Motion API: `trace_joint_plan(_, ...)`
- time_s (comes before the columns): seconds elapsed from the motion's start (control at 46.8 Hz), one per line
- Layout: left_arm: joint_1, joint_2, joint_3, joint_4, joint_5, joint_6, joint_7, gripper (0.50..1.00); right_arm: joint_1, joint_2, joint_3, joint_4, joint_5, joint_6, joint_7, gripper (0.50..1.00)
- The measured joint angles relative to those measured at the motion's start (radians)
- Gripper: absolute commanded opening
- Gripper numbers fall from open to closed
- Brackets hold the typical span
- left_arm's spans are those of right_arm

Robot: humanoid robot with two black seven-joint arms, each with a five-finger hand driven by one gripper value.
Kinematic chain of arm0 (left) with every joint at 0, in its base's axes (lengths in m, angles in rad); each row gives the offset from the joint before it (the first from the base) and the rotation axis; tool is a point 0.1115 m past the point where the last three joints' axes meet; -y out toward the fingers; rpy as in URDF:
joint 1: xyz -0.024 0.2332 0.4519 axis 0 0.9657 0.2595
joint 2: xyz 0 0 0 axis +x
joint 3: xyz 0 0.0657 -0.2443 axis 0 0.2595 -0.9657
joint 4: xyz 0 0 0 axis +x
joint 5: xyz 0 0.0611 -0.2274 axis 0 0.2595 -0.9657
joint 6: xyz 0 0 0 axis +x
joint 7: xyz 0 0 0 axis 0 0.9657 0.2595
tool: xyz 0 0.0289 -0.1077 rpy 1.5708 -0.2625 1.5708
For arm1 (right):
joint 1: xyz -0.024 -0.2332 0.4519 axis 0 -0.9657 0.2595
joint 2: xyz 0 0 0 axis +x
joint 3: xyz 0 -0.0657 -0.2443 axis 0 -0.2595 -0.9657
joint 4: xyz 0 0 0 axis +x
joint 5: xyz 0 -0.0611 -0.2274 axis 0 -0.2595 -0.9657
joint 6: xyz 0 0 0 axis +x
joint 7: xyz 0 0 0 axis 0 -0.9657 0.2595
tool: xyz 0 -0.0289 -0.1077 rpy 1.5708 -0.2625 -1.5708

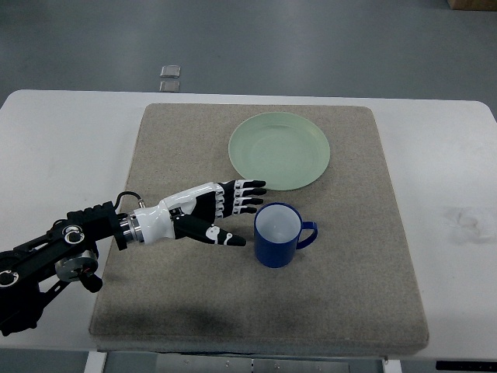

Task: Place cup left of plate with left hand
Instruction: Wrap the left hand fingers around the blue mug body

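Take the plate [279,150] as your reference: it lies flat on the far half of the grey mat [155,303], pale green and bare. The cup [277,235], blue with a white inside, stands upright on the mat nearer to you than the plate, roughly below its middle, apart from its rim. So it is not yet where the task wants it; the open stretch of mat to the left of the plate is still free to take it.

Your left robot hand [213,211] comes in from the plate's lower left, lying low over the mat. Its fingers are stretched out and spread, thumb held below them, holding nothing. The fingertips are just beside the cup's left wall, but you cannot tell whether they touch it. That wide posture looks like an approach, leaving a gap for the cup's body between thumb and fingers.

Note the handle: it sticks out on the cup's right, away from the robot hand, so the side you face is smooth wall and the grasp will likely be around the body.

The right arm is not visible. The white desk [54,140] carries the mat.
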Motion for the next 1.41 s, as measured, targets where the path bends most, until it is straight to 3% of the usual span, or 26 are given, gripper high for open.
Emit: trace_joint_plan(1.409, -0.078, -0.083, 0.085, 0.041, 0.071, 0.007, 0.000, 0.996, 0.000, 0.000, 0.000, 0.000, 0.000, 0.001, 0.000, 0.932)
